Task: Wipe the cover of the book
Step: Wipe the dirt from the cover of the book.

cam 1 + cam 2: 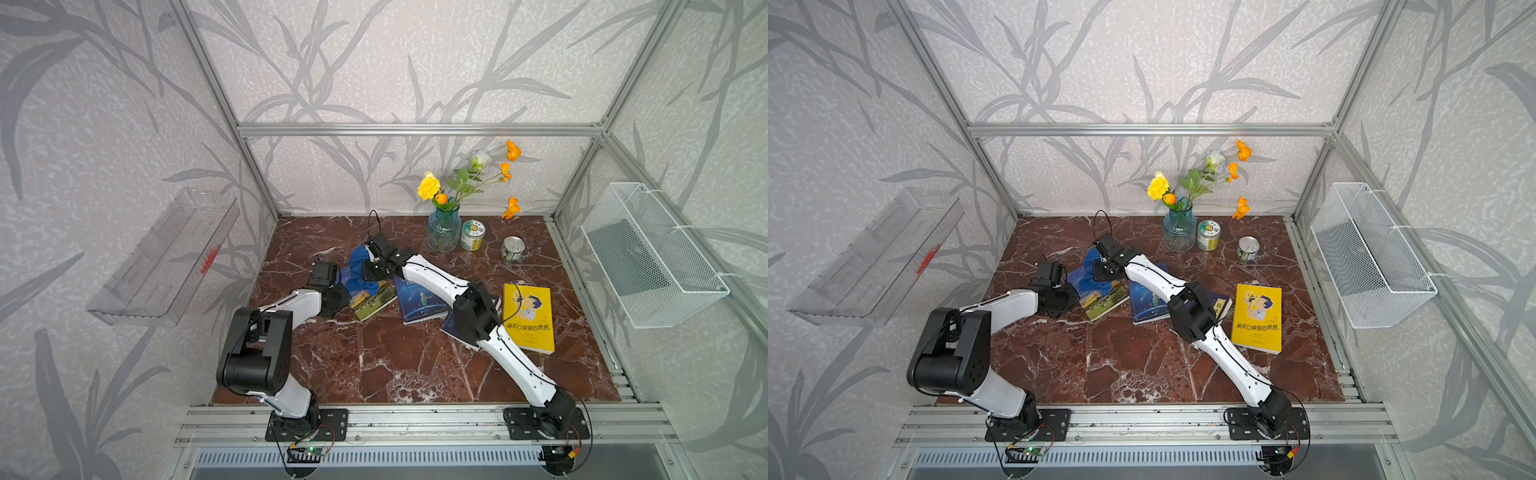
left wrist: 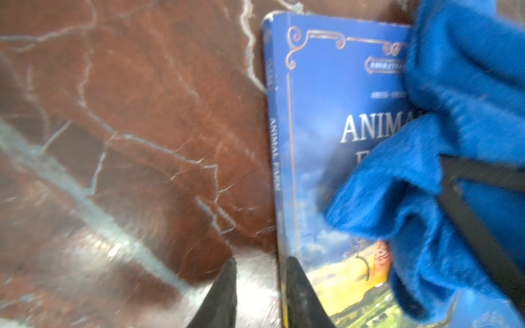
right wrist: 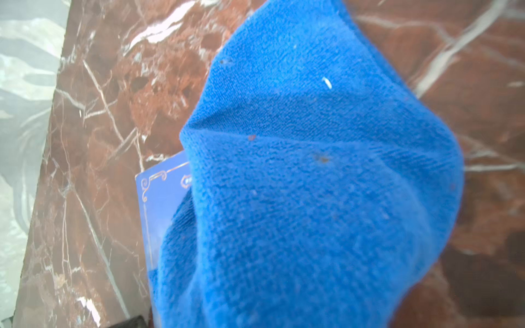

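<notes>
The Animal Farm book (image 1: 372, 304) (image 2: 326, 113) lies flat on the marbled table (image 1: 374, 365), at about 10 o'clock from the table's middle, its cover facing up.

My right hand (image 1: 372, 268) (image 1: 1102, 272) is down over the book's 12 o'clock end and clamped tight on the blue cloth (image 1: 358, 258) (image 3: 312, 184). The cloth is bunched under it, covering much of the title and spilling past the book's far edge onto the table. In the right wrist view the cloth hides my fingers, and only a corner of the cover's gold border shows.

My left hand (image 2: 260, 295) (image 1: 336, 297) is at the book's 8 o'clock side, by the spine. Its fingers (image 2: 221, 295) are apart with a clear gap. One is over bare table and the other over the edge of the cover, with nothing gripped between them.

A second blue book (image 1: 419, 301) lies just at 3 o'clock of the first, and a yellow book (image 1: 528, 318) is farther out the same way. A glass vase of flowers (image 1: 444, 230) and two cans (image 1: 472, 235) (image 1: 512, 249) stand toward 1 o'clock.
</notes>
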Motion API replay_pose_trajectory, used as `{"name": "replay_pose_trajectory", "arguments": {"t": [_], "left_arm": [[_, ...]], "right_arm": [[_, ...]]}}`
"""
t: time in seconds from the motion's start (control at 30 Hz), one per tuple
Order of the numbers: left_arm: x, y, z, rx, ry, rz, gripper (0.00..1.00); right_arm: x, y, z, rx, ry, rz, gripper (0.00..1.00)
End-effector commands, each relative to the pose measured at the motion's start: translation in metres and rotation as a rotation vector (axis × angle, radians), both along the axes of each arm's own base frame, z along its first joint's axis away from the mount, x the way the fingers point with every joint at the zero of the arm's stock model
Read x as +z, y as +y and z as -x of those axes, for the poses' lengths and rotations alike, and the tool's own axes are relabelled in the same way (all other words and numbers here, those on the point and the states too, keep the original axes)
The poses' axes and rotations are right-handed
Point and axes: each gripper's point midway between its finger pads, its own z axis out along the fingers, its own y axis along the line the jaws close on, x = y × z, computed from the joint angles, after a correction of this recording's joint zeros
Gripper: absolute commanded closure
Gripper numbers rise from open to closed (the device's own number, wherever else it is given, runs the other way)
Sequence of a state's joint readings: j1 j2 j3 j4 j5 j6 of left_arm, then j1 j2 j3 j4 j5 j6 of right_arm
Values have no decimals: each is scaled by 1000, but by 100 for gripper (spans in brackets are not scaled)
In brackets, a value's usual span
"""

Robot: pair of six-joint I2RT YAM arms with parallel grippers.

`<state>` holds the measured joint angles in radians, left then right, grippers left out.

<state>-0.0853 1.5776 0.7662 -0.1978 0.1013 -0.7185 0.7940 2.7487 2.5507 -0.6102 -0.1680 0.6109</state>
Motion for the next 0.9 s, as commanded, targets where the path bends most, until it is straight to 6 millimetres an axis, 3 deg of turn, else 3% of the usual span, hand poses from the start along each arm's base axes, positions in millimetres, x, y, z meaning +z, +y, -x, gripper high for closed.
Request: {"name": "replay_pose_trajectory", "arguments": {"t": [0.0,0.37,0.57,0.67,0.87], "left_arm": [[-9,8,21,25,68,-39,64],[-13,-3,13,-9,68,23,61],[-11,-1,13,-5,63,16,61],[-11,0,14,-2,62,13,60],[-10,-2,13,-8,59,16,60]], "right_arm": [[-36,-20,10,-6,66,105,92],[-47,-62,32,64,138,250,85],[-44,-95,25,41,116,361,82],[-42,-99,22,37,119,356,71],[-52,-89,35,111,161,339,63]]}}
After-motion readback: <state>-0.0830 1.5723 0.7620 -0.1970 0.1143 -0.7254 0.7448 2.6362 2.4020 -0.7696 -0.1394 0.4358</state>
